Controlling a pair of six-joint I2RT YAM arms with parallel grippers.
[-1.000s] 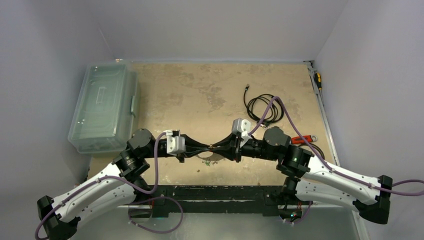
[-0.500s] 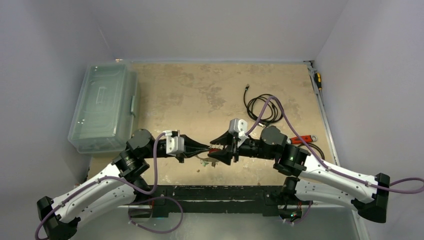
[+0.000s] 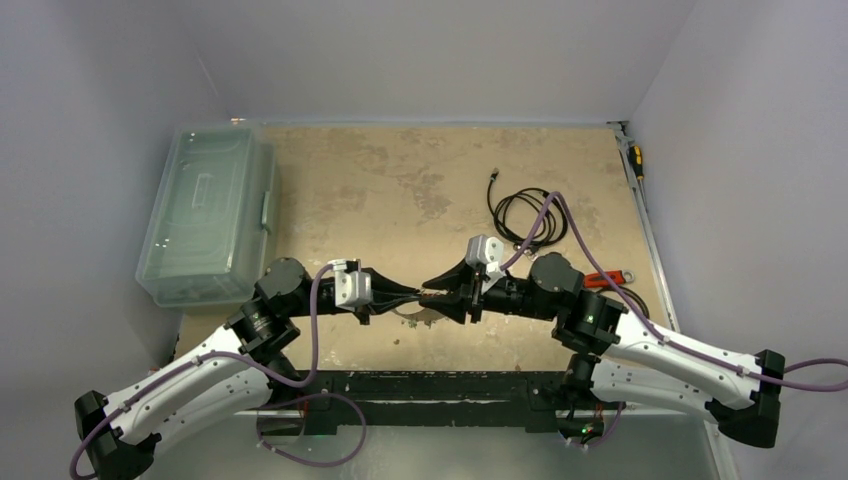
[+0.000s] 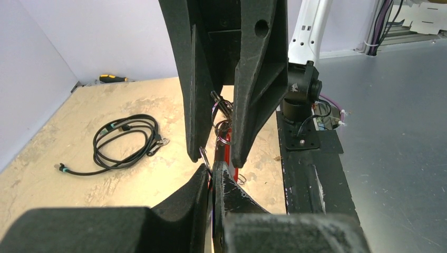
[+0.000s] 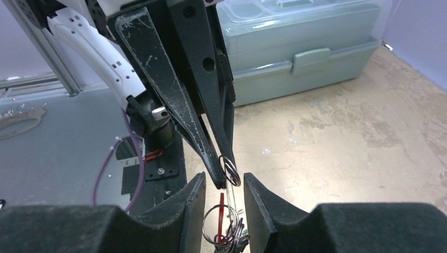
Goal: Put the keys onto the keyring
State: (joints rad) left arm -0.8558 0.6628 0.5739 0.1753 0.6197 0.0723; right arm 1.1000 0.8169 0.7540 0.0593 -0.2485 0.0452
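My left gripper [image 3: 410, 294] is shut on the top edge of the thin silver keyring [image 5: 230, 171], which shows edge-on between its tips in the left wrist view [image 4: 206, 158]. A bunch of keys [image 5: 232, 234] on smaller wire rings hangs below it, one with a red head [image 4: 227, 153]. In the top view the bunch [image 3: 420, 311] hangs well above the table. My right gripper [image 5: 224, 180] is open. Its fingers [image 4: 196, 132] stand either side of the left fingertips and the hanging bunch and grip nothing.
A clear plastic box [image 3: 205, 215] sits at the far left. A black coiled cable [image 3: 525, 215] lies at the back right, a red-handled wrench [image 3: 605, 280] behind my right arm, and a yellow screwdriver [image 3: 635, 160] by the right wall. A small loose ring [image 4: 240, 179] lies on the table.
The right gripper's jaws have spread since a second ago. It dipped left and down half a second ago and has since drawn back a little to the right. The left arm has barely moved.
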